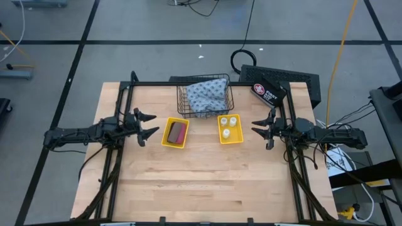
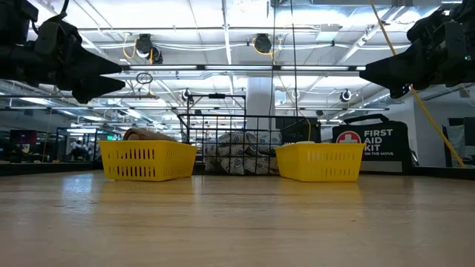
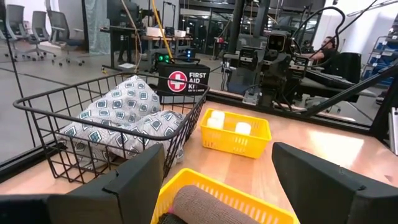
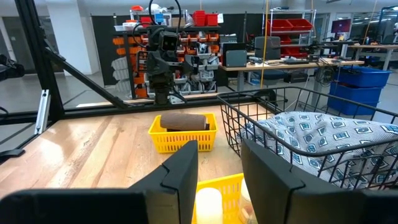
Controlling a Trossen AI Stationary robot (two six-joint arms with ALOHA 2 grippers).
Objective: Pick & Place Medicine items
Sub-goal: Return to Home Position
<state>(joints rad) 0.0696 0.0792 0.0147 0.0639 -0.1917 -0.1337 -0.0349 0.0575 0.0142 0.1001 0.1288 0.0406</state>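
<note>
High view: left tool (image 1: 154, 124) gapes empty, right tool (image 1: 254, 127) is mostly shut and empty; brown piece (image 1: 178, 132) lies front-to-back in yellow tray (image 1: 167, 135).

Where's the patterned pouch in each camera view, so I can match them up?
High view: the pouch lies in the wire basket, top middle of the table.
Low view: pouch at centre, behind the basket's wires.
Left wrist view: pouch at left, filling the basket.
Right wrist view: pouch at right, inside the basket.
Shared landmark: the wire basket around it.
</note>
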